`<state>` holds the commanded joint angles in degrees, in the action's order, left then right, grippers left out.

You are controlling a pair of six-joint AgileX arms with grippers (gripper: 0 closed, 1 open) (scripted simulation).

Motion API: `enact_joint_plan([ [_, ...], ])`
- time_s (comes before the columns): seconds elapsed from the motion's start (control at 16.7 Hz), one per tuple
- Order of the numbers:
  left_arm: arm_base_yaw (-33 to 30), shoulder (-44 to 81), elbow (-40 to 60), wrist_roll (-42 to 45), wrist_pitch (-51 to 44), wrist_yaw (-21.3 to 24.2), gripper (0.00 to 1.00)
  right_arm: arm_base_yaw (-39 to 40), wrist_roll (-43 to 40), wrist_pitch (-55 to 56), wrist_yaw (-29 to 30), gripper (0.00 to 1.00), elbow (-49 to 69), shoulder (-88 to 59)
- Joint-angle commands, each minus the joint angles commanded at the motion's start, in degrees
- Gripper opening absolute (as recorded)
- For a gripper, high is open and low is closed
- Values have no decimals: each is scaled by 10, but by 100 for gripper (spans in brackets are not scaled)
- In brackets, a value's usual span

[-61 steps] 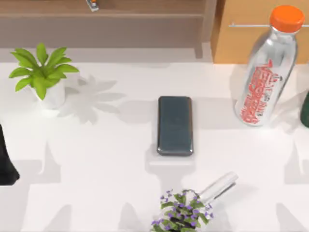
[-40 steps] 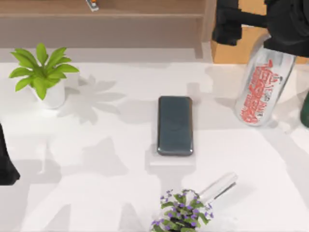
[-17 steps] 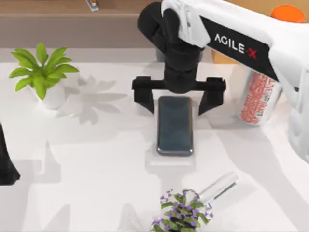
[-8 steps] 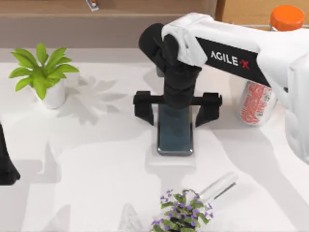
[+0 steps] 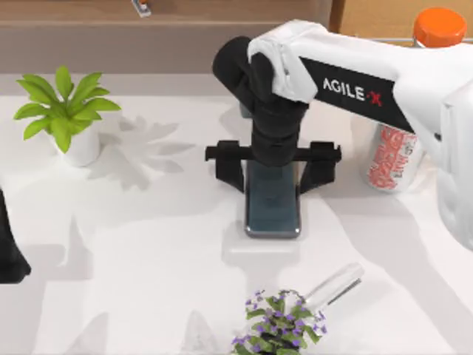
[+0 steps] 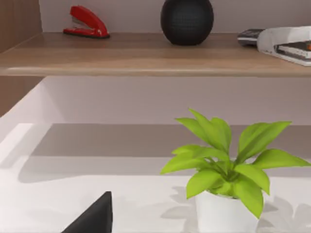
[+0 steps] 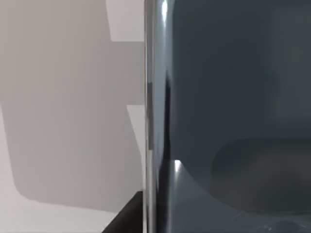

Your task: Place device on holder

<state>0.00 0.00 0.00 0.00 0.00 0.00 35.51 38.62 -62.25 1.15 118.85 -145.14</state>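
Observation:
The device (image 5: 273,211), a glossy dark grey phone, lies flat at the table's middle. My right gripper (image 5: 273,171) reaches down over its far end, one black finger against each long side, shut on it. A faint shadow lies on the table at the phone's near end. In the right wrist view the device (image 7: 233,116) is very close, with a dark fingertip (image 7: 124,218) beside its edge. My left arm (image 5: 9,251) stays parked at the table's left edge.
A green plant in a white pot (image 5: 74,140) stands at the back left. A silver bottle with an orange cap (image 5: 395,155) is partly hidden behind my right arm. A purple-flowered plant (image 5: 281,329) and a clear tube (image 5: 336,285) sit at the front. A wooden shelf (image 5: 148,37) runs along the back.
My right arm swung in from the back right, came down over the phone and brought its fingers in against its sides. The phone has shifted slightly to the right.

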Motion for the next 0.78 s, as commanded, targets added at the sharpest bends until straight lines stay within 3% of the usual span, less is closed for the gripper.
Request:
enact_joint_plan([
  [0.36, 0, 0, 0, 0, 0, 0, 100, 0, 0, 0, 0, 2, 0, 0],
  [0.78, 0, 0, 0, 0, 0, 0, 100, 0, 0, 0, 0, 0, 0, 0],
])
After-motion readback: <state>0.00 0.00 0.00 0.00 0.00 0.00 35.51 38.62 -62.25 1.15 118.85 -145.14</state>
